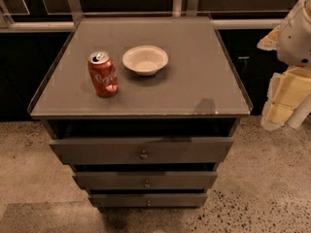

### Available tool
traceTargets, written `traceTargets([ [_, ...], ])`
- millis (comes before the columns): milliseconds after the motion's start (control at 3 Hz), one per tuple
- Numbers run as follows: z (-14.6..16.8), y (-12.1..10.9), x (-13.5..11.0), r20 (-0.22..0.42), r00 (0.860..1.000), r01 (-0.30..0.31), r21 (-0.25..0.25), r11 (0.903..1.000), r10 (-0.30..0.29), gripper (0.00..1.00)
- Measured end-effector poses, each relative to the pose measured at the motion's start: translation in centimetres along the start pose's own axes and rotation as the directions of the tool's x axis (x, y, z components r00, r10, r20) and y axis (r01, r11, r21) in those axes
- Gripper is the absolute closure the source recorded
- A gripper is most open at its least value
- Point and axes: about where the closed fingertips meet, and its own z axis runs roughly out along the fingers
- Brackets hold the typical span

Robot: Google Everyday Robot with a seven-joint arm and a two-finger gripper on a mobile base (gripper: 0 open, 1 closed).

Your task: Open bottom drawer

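Note:
The grey cabinet point(146, 96) has three drawers. The bottom drawer point(121, 200) is the lowest one, a thin dark-grey front with a tiny round knob point(148, 202), and it sits close to the cabinet body. The middle drawer point(112, 180) and the wide top drawer point(97, 151) stand above it. My arm shows at the right edge, white and yellow. The gripper point(276, 111) is at the right, well above and to the right of the bottom drawer, and touches nothing.
A red soda can point(102, 74) and a white bowl point(145, 59) stand on the cabinet top. Speckled floor point(262, 188) lies in front and to the sides. Dark cabinets and a metal rail point(39, 27) run behind.

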Motion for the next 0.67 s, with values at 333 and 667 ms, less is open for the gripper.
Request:
traceTargets([
  [333,0.00,0.00,0.00,0.000,1.000,0.000,0.000,1.0000,0.000,0.00],
  [667,0.48,0.58,-0.12,0.047,0.996,0.073,-0.026,0.9970,-0.072,0.00],
])
